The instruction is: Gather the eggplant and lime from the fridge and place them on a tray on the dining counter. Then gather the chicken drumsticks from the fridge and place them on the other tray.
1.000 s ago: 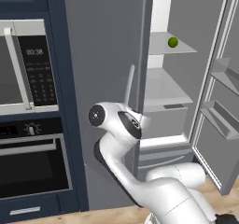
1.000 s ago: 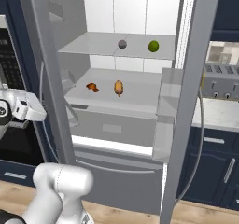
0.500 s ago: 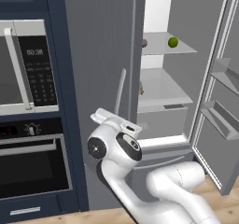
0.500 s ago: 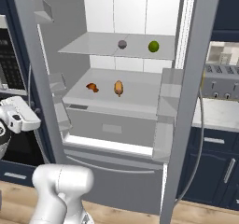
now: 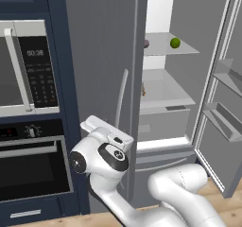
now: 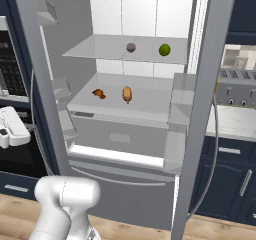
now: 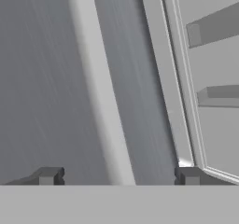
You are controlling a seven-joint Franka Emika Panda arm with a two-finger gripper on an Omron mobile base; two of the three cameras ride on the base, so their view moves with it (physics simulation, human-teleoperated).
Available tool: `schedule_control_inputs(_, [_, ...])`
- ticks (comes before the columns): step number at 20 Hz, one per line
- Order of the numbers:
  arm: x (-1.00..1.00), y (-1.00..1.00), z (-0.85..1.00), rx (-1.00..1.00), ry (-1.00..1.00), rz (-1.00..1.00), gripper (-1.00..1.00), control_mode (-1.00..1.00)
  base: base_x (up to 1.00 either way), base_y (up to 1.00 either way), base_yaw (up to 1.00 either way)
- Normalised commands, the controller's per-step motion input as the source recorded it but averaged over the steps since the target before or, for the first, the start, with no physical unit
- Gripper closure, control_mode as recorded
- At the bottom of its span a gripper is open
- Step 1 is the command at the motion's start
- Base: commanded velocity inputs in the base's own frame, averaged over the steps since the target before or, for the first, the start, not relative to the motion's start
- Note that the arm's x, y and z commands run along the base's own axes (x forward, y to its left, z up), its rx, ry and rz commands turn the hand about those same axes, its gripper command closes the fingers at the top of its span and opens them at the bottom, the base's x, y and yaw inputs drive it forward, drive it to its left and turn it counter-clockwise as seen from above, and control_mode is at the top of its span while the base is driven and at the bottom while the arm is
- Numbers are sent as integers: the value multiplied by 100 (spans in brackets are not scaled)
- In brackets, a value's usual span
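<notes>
The fridge stands open. On its upper glass shelf sit a green lime (image 6: 164, 49) (image 5: 175, 42) and, left of it, a small dark eggplant (image 6: 131, 47) (image 5: 146, 43). Two chicken drumsticks (image 6: 127, 94) (image 6: 98, 93) lie on the shelf below. My gripper (image 7: 119, 176) is open, its fingertips (image 7: 49, 175) spread either side of the left door's vertical handle (image 7: 100, 92) (image 5: 121, 96) without touching it. The white hand (image 5: 106, 134) (image 6: 10, 129) hangs low in front of that door. The trays and the dining counter are out of view.
The left fridge door (image 5: 99, 56) stands between my hand and the shelves. The right door (image 6: 205, 109) swings out with bins on its inner side. A microwave (image 5: 23, 70) and oven (image 5: 33, 164) are left of the fridge. A toaster (image 6: 235, 86) sits on the counter at right.
The gripper has opened and let go of the left door handle. The hand has sunk lower along the door over the last second.
</notes>
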Motion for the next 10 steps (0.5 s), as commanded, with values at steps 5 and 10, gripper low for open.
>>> schedule_control_inputs(5, [-44,-27,13,17,0,0,-100,-100,0,0,0])
schedule_control_inputs(10, [-2,-59,4,38,0,3,-100,-100,0,0,0])
